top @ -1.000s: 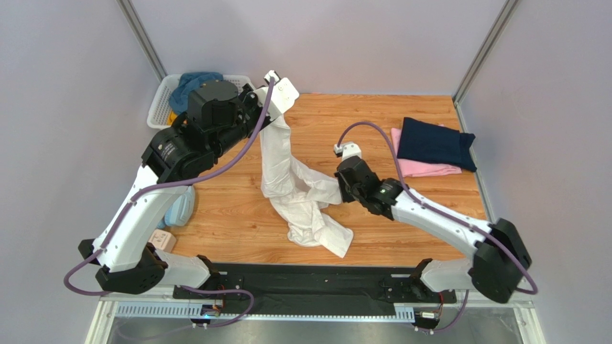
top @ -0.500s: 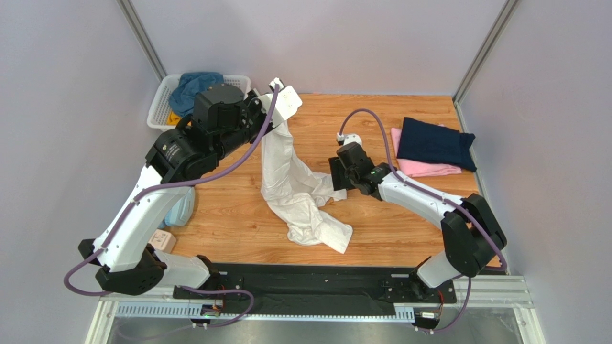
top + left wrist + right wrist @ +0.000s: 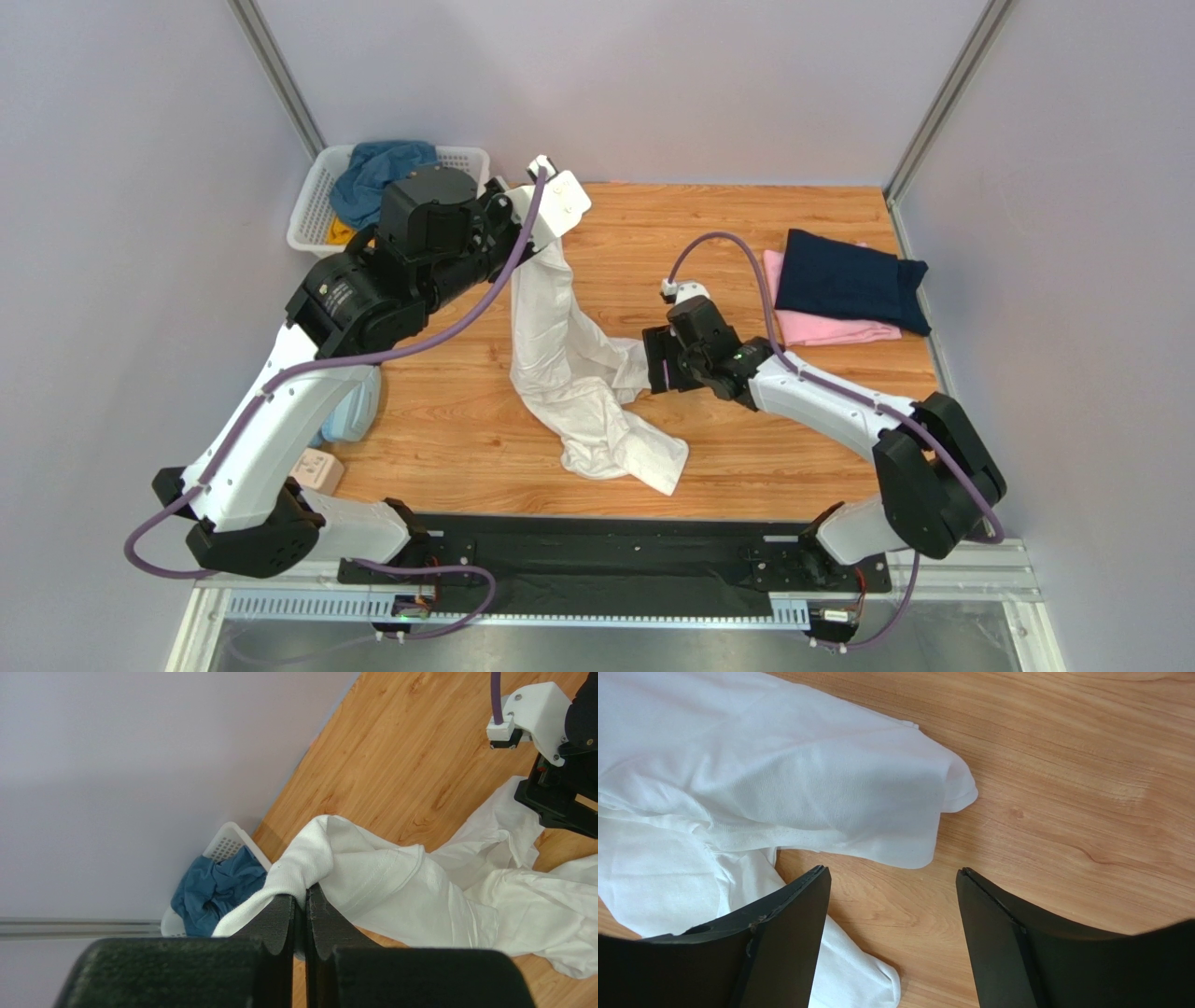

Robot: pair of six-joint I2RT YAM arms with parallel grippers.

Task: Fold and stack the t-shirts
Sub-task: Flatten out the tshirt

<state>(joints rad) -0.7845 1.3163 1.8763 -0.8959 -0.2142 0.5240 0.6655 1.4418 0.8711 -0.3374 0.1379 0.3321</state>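
Most of the folded pink cloth t-shirt hides under the folded navy one, far right. The large white crumpled cloth t-shirt trails over the wooden table from the left gripper, pinched tight on its edge; the right gripper gapes empty just beside it.

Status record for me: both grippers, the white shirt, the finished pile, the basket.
left gripper: shut on an edge of the white shirt, holding it up near the basket
right gripper: open, empty, low over the table beside the white shirt
white shirt: unfolded, one end raised, rest crumpled on the table
pile: folded navy shirt on the pink shirt, far right
basket: far left corner, blue shirt inside
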